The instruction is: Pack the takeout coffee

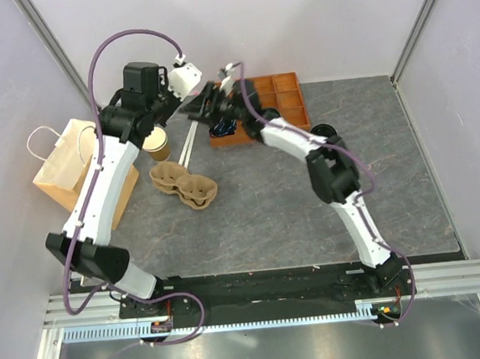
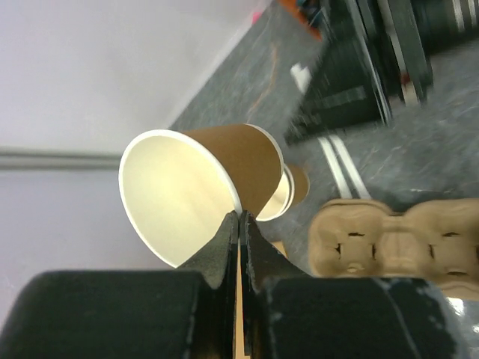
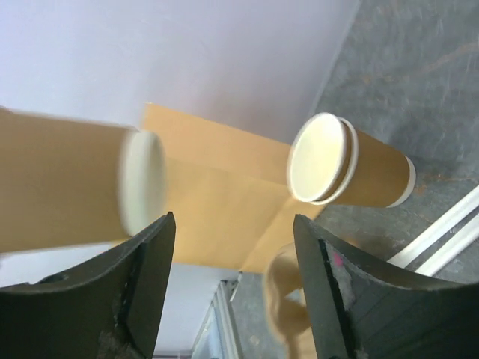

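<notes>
Pinching the rim of a lidless paper cup [image 2: 241, 158], your left gripper [image 2: 239, 218] is clamped tight on the cup wall and holds it tilted in the air over the far-left tabletop [image 1: 310, 207]. Your right gripper [image 3: 233, 221] stands wide with nothing between its fingers. No lidded takeout coffee shows in any view, so this looks like an early step: carry the cup level to the pulp carrier [image 1: 181, 183] and seat it upright in one well before letting go, keeping your right arm off the cup stack [image 3: 359, 168] beside the paper bag [image 1: 66, 165].
</notes>
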`<state>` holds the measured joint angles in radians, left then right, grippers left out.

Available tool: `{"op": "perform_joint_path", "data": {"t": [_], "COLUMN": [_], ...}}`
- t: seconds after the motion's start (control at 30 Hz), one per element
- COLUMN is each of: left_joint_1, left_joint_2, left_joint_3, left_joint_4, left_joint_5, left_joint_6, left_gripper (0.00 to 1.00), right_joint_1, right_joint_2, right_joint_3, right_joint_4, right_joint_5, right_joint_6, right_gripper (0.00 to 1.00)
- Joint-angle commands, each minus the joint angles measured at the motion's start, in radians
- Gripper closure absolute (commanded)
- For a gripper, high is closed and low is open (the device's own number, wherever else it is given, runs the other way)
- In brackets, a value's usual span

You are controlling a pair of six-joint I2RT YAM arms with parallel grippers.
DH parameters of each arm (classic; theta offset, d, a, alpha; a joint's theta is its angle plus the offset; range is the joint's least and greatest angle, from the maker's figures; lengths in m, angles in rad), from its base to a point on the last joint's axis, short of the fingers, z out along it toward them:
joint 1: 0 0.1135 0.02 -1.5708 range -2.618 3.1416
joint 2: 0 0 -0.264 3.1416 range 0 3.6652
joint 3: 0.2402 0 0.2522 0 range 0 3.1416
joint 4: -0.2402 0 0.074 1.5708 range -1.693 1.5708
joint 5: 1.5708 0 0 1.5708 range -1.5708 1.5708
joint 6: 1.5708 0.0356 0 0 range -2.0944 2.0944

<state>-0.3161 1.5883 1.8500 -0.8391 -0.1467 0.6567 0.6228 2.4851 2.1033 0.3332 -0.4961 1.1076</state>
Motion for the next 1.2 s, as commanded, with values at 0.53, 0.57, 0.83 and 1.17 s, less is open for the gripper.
{"op": "perform_joint_path", "data": {"t": [0.53,0.57,0.83,1.17], "left_joint_1": [-0.748,-0.764,-0.866,-0.925], "left_joint_2": [-0.076,-0.059,0.056,0.099], "left_joint_3": [-0.508,-0.540,-0.600,-0.644], "left_joint_4": [0.260,0.317,0.408,0.449], "left_joint_5": [-0.146,-0.177,-0.200,-0.215], "left_joint_6": [0.116,0.119,0.060,-0.020], "left_gripper": [0.98,0.98,0.98,0.98], "right_joint_1": [-0.630,-0.662,-0.690,-0.695], "right_joint_2": [-0.738,-0.762,-0.902,-0.936], "right_joint_3": [-0.451,-0.447,-0.528,-0.539], "right_joint_4": [-0.937,-0.988,-1.195,-1.215], "right_joint_5": [-0.317,-0.296,-0.124,-0.104], "right_joint_6": [-0.783,-0.881,-1.132,-1.146], "right_gripper": [0.07,0.07,0.05,0.03]}}
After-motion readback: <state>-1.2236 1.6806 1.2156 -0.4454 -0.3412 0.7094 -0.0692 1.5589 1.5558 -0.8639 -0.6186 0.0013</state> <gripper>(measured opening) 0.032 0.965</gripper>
